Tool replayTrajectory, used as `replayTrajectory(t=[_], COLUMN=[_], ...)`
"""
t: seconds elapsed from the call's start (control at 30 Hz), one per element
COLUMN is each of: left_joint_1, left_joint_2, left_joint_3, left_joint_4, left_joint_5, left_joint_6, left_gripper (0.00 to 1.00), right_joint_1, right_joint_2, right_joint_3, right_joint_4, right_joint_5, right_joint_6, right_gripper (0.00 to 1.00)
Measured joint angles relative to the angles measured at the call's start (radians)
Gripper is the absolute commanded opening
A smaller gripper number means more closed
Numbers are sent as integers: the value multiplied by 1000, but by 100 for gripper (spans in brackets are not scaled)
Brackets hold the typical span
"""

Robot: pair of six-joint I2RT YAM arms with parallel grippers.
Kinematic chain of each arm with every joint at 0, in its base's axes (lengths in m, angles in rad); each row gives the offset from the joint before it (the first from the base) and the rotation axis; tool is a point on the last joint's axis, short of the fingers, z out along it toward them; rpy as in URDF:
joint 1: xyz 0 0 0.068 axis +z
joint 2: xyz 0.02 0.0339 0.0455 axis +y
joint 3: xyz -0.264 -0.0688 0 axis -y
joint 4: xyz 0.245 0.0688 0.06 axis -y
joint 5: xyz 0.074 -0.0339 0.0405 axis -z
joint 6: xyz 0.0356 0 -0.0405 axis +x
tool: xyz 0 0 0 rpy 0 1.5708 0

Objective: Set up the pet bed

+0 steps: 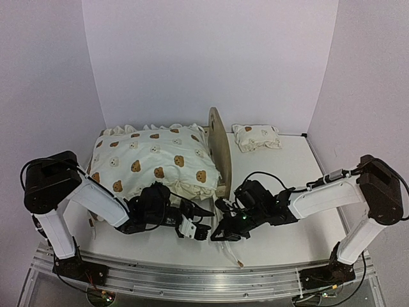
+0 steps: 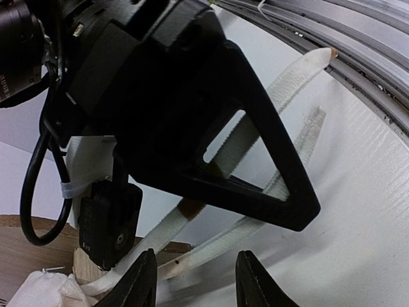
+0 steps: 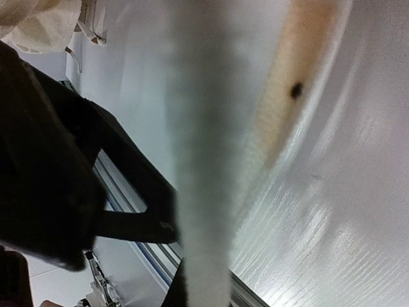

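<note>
One rounded light-wood pet bed stands left of centre under one ruffled bear-print bedding; one small pillow lies far right. Near us, our left gripper gapes, and our right gripper pinches one of two fuzzy white straps.

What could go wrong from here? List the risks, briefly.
1. The left pincer and right pincer sit almost touching; either moving could knock the other.
2. The right pincer looks shut on a white strap; a hard pull might drag the bedding or tip the pet bed.
3. The left pincer, open over the straps, may close on the wrong one.
</note>
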Motion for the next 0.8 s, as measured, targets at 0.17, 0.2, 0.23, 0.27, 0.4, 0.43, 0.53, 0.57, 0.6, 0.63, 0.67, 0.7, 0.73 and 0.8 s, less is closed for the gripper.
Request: replayTrajectory(t=[0.17, 0.2, 0.23, 0.27, 0.4, 0.43, 0.53, 0.57, 0.6, 0.63, 0.67, 0.7, 0.73, 0.8], left_joint_1=[0, 0, 0, 0, 0, 0, 0, 0, 0, 0, 0, 0, 0, 0], left_joint_2=[53, 64, 74, 81, 108, 114, 131, 136, 138, 140, 141, 141, 140, 140], left_joint_3=[15, 22, 30, 36, 67, 74, 86, 88, 89, 89, 89, 89, 89, 89], left_joint_4=[22, 23, 23, 23, 24, 24, 22, 20, 19, 18, 17, 17, 14, 4], left_joint_5=[0, 0, 0, 0, 0, 0, 1, 0, 0, -1, -2, -1, -3, -8], left_joint_6=[42, 47, 53, 57, 65, 66, 72, 70, 69, 65, 57, 55, 43, 25], left_gripper=[39, 39, 40, 40, 35, 33, 10, 3, 0, 0, 0, 0, 0, 0], right_joint_1=[-8, -9, -11, -11, -14, -14, -15, -15, -15, -16, -18, -20, -23, -34], right_joint_2=[0, 0, 0, 0, 0, 0, -2, -4, -6, -8, -10, -12, -18, -44], right_joint_3=[0, 0, 0, 0, 1, 2, 6, 7, 8, 9, 11, 11, 11, 11], right_joint_4=[-4, -4, -4, -4, -4, -4, -6, -6, -6, -6, -6, -6, -10, -28], right_joint_5=[-14, -17, -21, -23, -32, -34, -38, -38, -37, -37, -37, -39, -41, -48], right_joint_6=[0, 0, 0, 0, 0, -1, -3, -3, -3, -3, -3, -4, -5, -9], right_gripper=[0, 0, 0, 0, 0, 0, 0, 0, 1, 6, 12, 16, 19, 23])
